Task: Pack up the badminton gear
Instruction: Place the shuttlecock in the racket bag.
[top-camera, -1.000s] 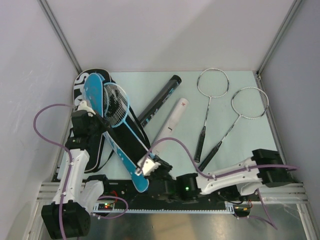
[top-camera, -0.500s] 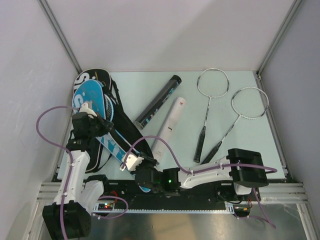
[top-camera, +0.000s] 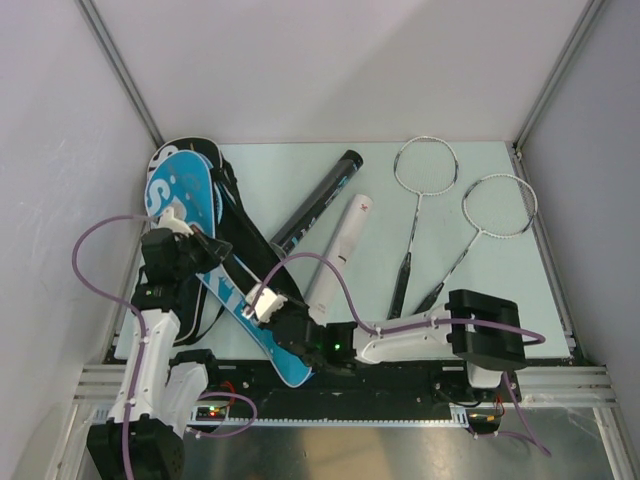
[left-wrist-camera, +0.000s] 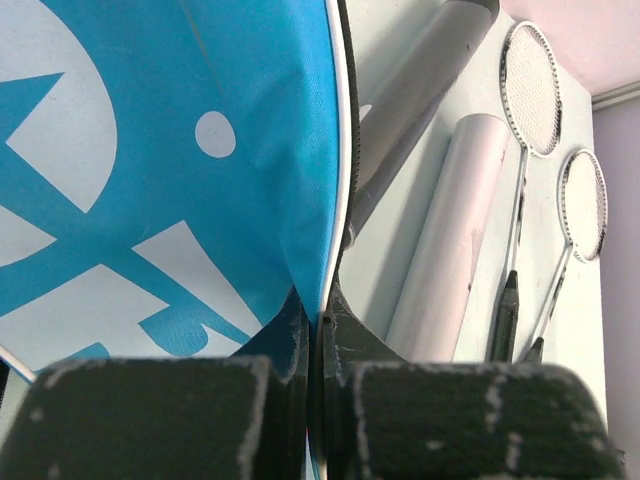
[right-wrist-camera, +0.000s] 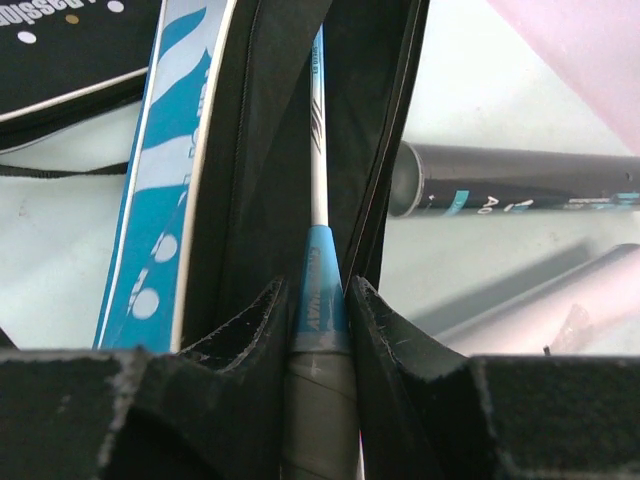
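A blue "SPORT" racket cover (top-camera: 205, 235) lies slanted at the left, on top of a black cover (top-camera: 205, 152). My left gripper (top-camera: 208, 248) is shut on the blue cover's white-piped edge (left-wrist-camera: 335, 180). My right gripper (top-camera: 260, 302) is shut on the grey grip of the blue racket (right-wrist-camera: 320, 290). The racket's shaft (right-wrist-camera: 318, 150) runs into the cover's dark opening, and its head is hidden inside. A black teal-printed tube (top-camera: 320, 200) and a white tube (top-camera: 340, 248) lie mid-table. Two silver rackets (top-camera: 425, 168) (top-camera: 498, 207) lie at the right.
Grey walls close in the table (top-camera: 470, 280) on the left, back and right. In the right wrist view the black tube (right-wrist-camera: 520, 180) and white tube (right-wrist-camera: 540, 300) lie just right of the cover's opening. A purple cable (top-camera: 330, 265) loops over the right arm.
The blue racket's head, outside the cover a second ago, has slid inside it. My right gripper moved left and forward with the handle. The cover's flap has come down flatter.
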